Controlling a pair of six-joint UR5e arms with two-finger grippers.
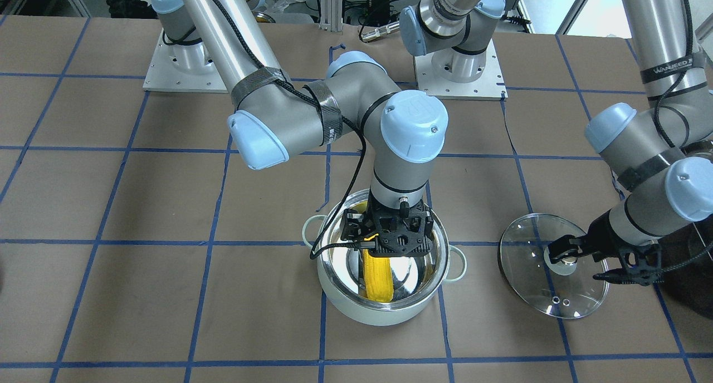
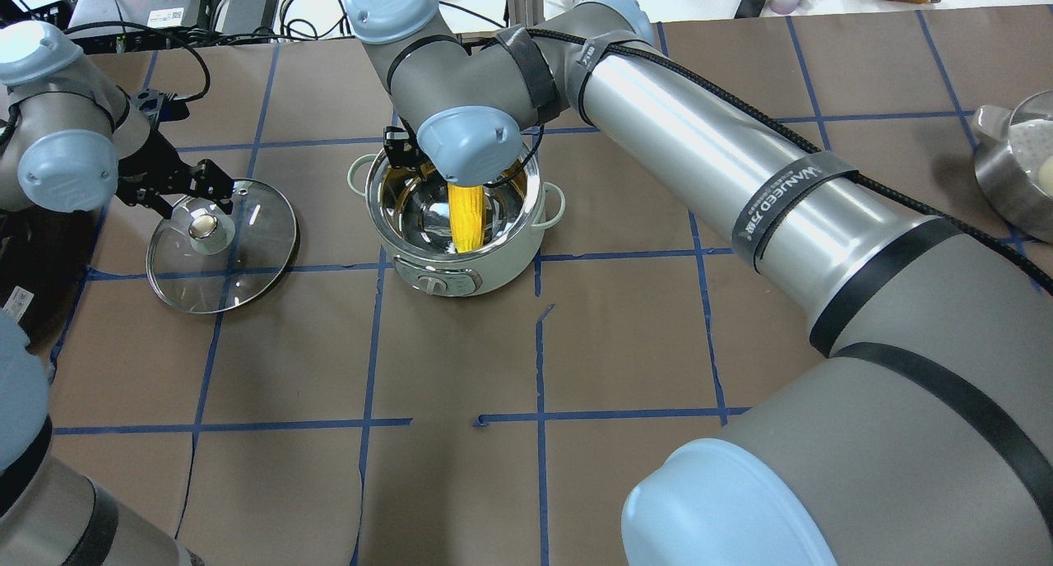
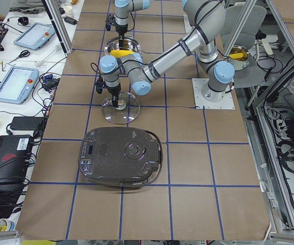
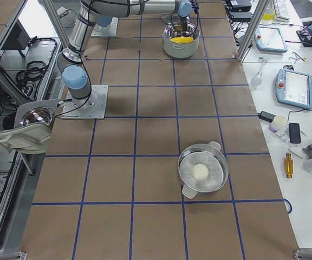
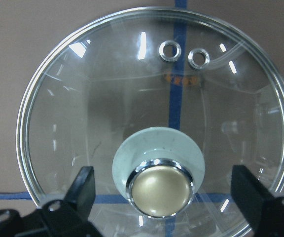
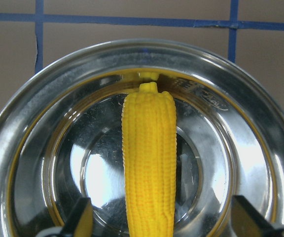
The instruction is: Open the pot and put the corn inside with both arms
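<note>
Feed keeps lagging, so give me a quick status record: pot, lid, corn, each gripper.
pot: uncovered, upright on the table
lid: flat on the table, to the robot's left of the pot, apart from it
corn: inside the pot, one end by the inner wall
left gripper: open, fingers either side of the lid knob, not touching
right gripper: open over the pot, fingers clear of the corn

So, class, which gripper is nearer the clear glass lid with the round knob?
Left. The left gripper sits open over the lid, astride its knob; the right gripper hangs open over the pale mint-green pot, above the yellow corn cob.
</note>
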